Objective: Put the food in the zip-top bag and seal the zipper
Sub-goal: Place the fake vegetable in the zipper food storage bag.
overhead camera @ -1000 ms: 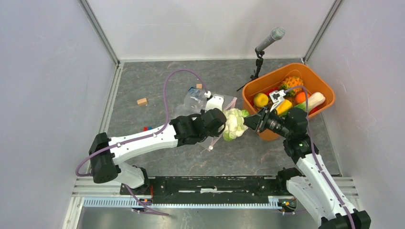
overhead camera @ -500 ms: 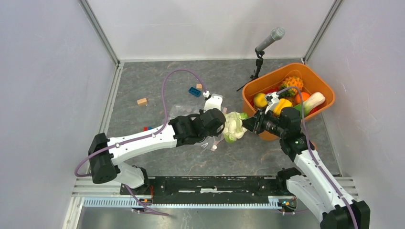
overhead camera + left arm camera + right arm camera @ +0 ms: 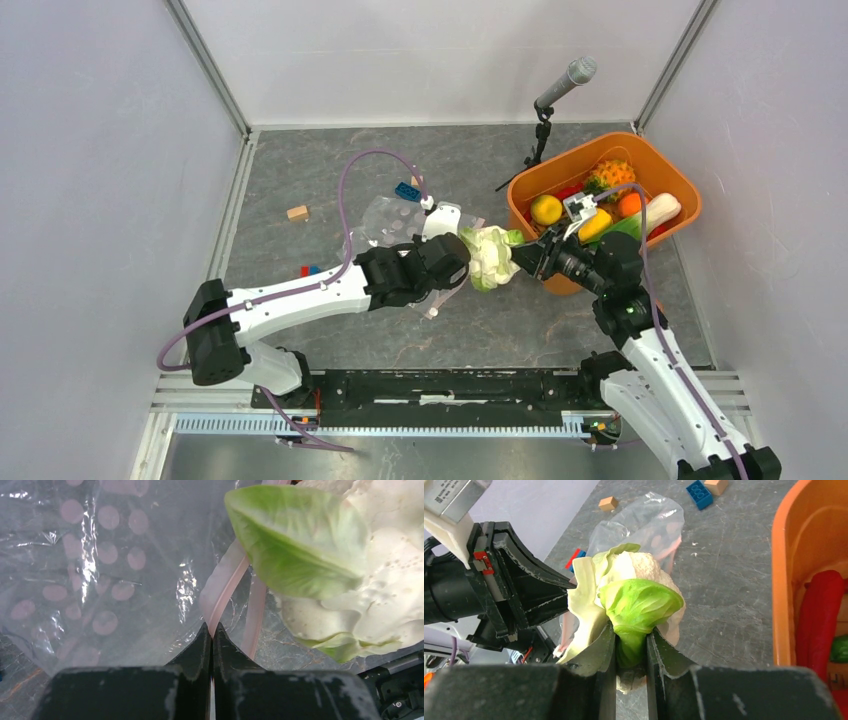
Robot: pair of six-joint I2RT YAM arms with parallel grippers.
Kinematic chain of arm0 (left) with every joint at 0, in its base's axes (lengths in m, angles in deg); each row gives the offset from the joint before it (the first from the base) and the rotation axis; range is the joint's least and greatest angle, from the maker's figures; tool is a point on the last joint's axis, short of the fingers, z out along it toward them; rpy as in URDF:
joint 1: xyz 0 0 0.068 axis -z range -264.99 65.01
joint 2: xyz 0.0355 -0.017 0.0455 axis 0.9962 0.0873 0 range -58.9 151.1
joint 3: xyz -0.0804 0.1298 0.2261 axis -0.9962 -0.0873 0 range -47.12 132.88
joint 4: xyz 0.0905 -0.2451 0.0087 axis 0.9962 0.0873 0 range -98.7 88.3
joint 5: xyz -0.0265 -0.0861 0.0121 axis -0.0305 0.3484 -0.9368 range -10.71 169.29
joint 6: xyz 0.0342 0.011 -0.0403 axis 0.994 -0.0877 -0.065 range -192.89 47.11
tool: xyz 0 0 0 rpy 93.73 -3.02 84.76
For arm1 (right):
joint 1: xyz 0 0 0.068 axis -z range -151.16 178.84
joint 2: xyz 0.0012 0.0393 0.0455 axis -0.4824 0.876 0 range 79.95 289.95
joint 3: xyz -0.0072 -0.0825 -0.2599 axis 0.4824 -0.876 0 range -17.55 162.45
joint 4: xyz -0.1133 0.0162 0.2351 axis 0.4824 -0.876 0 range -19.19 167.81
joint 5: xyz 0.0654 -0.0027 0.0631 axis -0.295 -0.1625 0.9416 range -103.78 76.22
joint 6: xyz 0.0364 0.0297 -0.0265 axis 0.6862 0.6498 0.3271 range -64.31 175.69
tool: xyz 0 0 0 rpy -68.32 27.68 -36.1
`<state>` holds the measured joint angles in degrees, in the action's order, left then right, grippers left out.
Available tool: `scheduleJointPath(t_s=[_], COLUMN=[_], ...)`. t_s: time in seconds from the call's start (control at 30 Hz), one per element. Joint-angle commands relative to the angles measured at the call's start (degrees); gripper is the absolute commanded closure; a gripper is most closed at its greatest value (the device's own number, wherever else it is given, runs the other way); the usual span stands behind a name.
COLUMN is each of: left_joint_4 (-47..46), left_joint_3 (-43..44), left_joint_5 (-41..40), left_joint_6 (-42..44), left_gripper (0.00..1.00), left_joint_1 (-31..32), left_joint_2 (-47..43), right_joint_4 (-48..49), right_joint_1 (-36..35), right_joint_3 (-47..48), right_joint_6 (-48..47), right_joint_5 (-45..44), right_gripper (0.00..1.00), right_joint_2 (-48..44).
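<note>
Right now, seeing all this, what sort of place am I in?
Likely a robot testing booth, not a kitchen: plain pale walls box in a grey marbled tabletop, a grey microphone on a black stand stands by, and the orange plastic basket holds toy food.

Our robot lab cell: blank white walls [image 3: 100, 150], aluminium framing [image 3: 210, 70], grey table [image 3: 300, 170], stand microphone [image 3: 568, 80] at one o'clock.
</note>
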<state>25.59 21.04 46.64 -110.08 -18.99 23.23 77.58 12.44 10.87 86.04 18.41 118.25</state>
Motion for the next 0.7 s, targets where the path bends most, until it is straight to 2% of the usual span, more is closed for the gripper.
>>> scheduleJointPath(t_s=[0.0, 0.1, 0.27, 0.43, 0.67], left_joint_4=[-0.36, -0.40, -0.46, -0.45, -0.47], left_joint_3=[-0.71, -0.49, 0.22, 0.48, 0.57], left_joint_5=[-3.22, -3.29, -2.78, -2.69, -3.02], left_joint_6=[-2.89, -2.77, -2.27, -1.75, -1.41], left_gripper=[0.98, 0.98, 0.98, 0.98, 0.98], left_joint_1=[0.03, 0.03, 0.03, 0.10, 0.02], left_joint_2=[-3.02, -2.79, -2.32, -1.90, -1.25], right_joint_4=[-7.10, -10.31, -5.06, -3.49, -9.79], right_joint_1=[-0.21, -0.23, -0.21, -0.19, -0.19], right_joint_3=[6.44, 7.25, 5.15, 5.18, 10.30], right_joint_6=[-3.94, -4.92, 0.16, -0.41, -4.20], right_joint_5=[-3.87, -3.45, 4.99, 3.08, 6.86], right_gripper=[0.87, 0.87, 0.87, 0.86, 0.88], right_joint_2=[-0.63, -1.83, -1.55, -4.34, -1.63])
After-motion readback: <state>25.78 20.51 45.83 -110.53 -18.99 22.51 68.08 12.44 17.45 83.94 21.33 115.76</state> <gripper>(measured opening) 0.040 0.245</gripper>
